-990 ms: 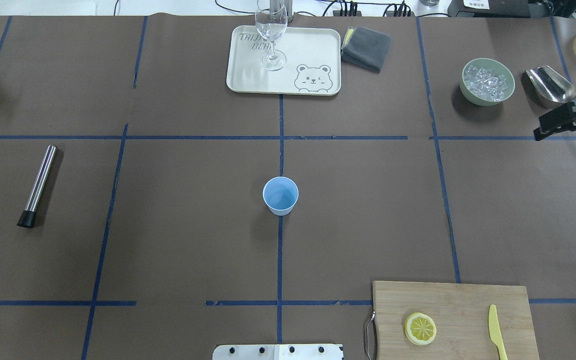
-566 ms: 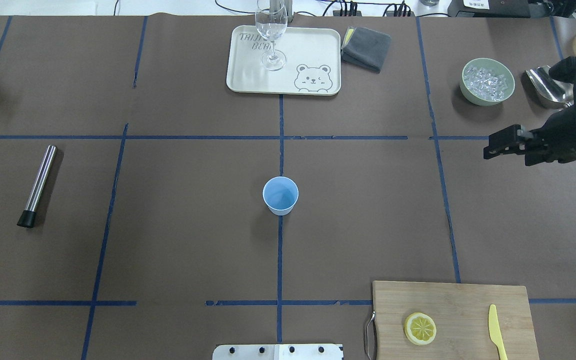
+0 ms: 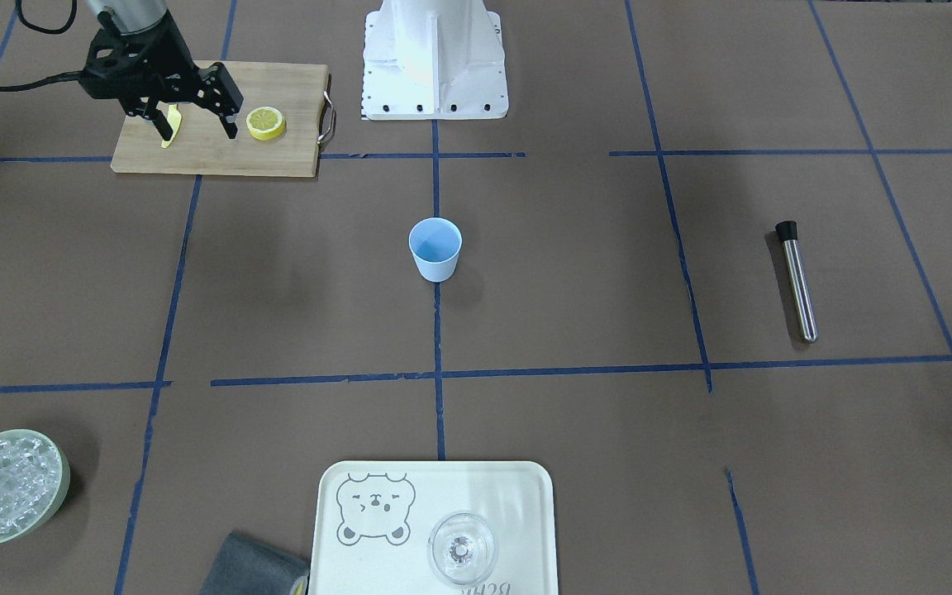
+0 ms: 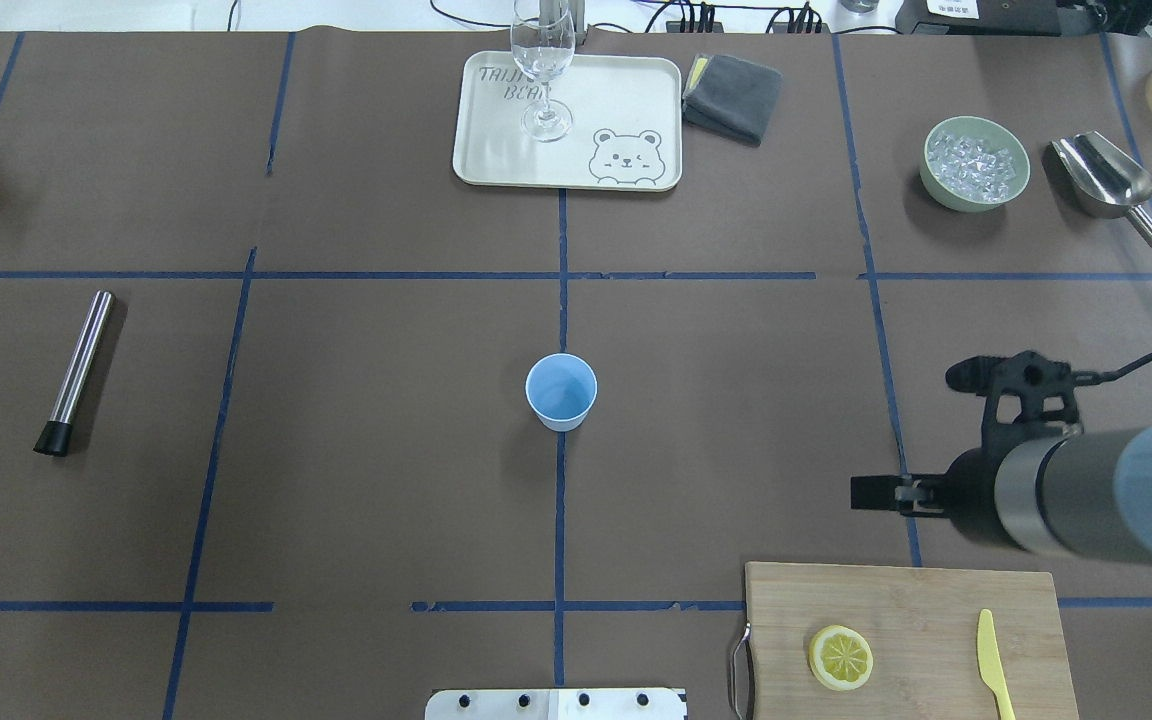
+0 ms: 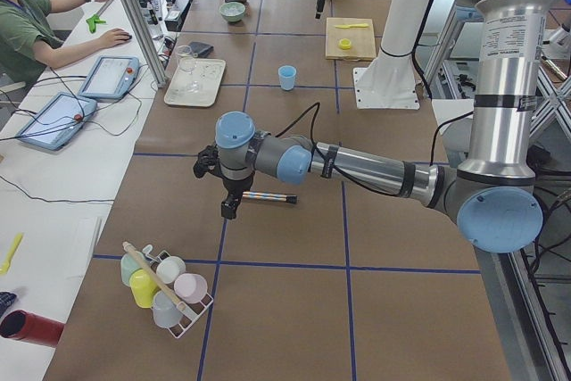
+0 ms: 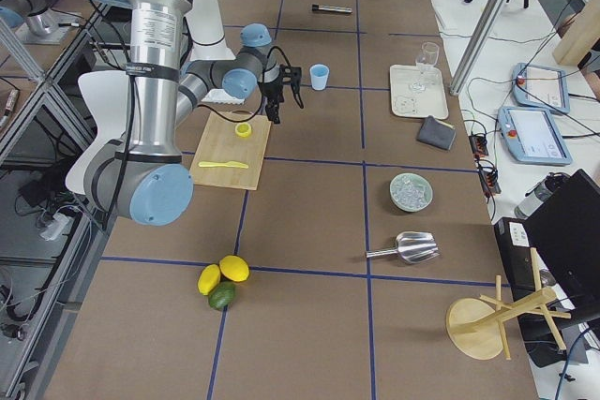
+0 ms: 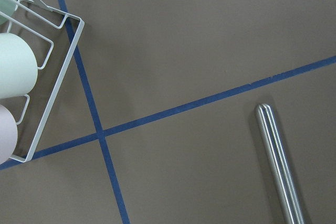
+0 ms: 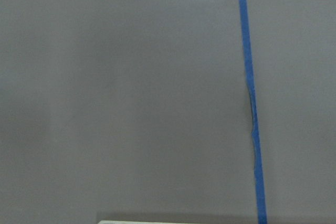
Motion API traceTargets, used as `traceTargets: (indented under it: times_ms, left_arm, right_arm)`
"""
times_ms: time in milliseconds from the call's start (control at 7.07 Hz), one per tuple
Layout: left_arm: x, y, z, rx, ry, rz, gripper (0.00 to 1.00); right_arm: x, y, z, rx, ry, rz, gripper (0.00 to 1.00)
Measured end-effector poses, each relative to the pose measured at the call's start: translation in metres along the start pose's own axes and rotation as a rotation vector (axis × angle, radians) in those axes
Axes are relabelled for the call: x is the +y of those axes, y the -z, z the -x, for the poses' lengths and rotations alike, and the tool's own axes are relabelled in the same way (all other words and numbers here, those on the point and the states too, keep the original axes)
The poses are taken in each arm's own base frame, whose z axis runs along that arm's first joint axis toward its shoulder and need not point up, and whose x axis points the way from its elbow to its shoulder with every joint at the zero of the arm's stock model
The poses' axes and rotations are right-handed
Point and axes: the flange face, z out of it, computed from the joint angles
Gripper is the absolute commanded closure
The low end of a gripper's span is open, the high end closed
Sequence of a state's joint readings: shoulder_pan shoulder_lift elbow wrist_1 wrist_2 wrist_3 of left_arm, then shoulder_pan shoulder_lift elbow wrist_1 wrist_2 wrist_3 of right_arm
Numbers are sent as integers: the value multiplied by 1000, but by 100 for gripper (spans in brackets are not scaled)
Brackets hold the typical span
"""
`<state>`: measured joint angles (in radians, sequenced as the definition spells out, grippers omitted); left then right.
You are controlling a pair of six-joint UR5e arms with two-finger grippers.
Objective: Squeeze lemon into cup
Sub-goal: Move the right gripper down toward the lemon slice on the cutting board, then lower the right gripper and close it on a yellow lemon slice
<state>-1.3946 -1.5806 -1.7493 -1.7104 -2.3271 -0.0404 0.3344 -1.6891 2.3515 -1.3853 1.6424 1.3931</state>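
Brown paper with blue tape lines covers the tabletop (image 4: 386, 500). At its centre the small light-blue cup (image 4: 561, 391) stands upright on a tape line, with its mouth open to above, and nothing touches it. The lemon slice (image 4: 841, 657) lies flat on a wooden cutting board (image 4: 936, 595) at the near edge on the robot's right side. A yellow knife (image 4: 994, 660) lies on the same board, apart from the slice. The slice and the cup are well apart from each other.

The right pincer (image 3: 197, 124) hangs in the air with its fingers pointing down and spread wide — it holds nothing. In the overhead view it is over bare tabletop, just beyond the far edge of the board, and it touches neither the board nor the lemon slice. The right wrist camera shows only brown paper, one tape line and a pale strip at the bottom edge that I cannot identify.

The left pincer (image 5: 228, 207) hangs over the robot's left end of the tabletop, beside a steel rod (image 4: 76, 370) with a black cap and near a white wire rack (image 5: 165, 287). It is open, though its own camera shows no fingers, and the front view catches only its edge.

On the far side a cream tray (image 4: 626, 110) with a bear drawing carries a clear stemmed glass (image 4: 543, 60). A folded grey cloth (image 4: 733, 95) lies just beside the tray. Further to the right a pale green bowl (image 4: 976, 165) holds ice, and a metal scoop (image 4: 1106, 175) lies near it.
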Motion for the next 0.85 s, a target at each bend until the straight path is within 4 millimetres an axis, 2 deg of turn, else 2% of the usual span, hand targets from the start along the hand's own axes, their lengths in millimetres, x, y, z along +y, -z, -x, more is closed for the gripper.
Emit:
traceTargets:
  times_ms: [283, 707, 849]
  left_arm:
    - [1, -3, 3, 0, 6, 7, 0]
    - [3, -7, 6, 0, 11, 14, 0]
    - [3, -7, 7, 0, 11, 15, 0]
  right_arm:
    - [55, -26, 24, 7, 18, -30, 0]
    - [108, -55, 35, 21, 23, -64, 0]
    - [118, -64, 35, 31, 28, -72, 0]
